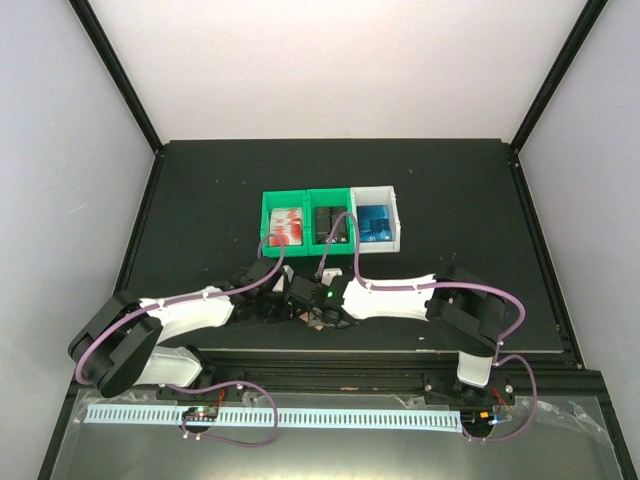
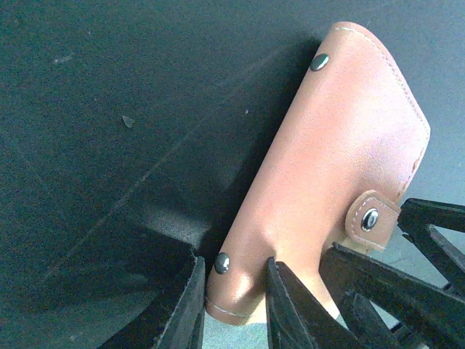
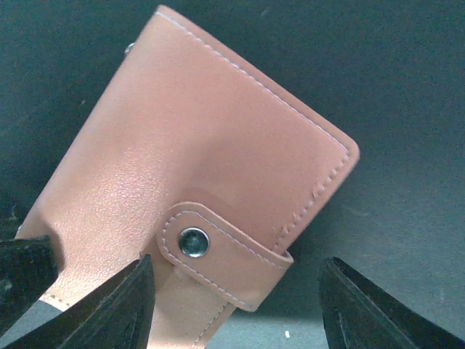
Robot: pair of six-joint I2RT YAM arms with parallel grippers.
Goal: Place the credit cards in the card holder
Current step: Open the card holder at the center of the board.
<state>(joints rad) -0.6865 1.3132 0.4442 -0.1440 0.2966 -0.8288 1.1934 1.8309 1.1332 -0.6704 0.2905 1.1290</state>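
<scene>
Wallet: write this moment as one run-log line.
wallet: snapped shut | left claw: pinching wallet edge | right claw: open around snap tab | cards: in green bin

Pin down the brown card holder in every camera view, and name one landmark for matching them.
Top external: a small brown patch of card holder at lower centre, mostly hidden under both wrists.
Left wrist: right half, tilted, lower corner within the left gripper.
Right wrist: fills centre and left.
Shared landmark: the snap tab, in both wrist views; not discernible from above.
</scene>
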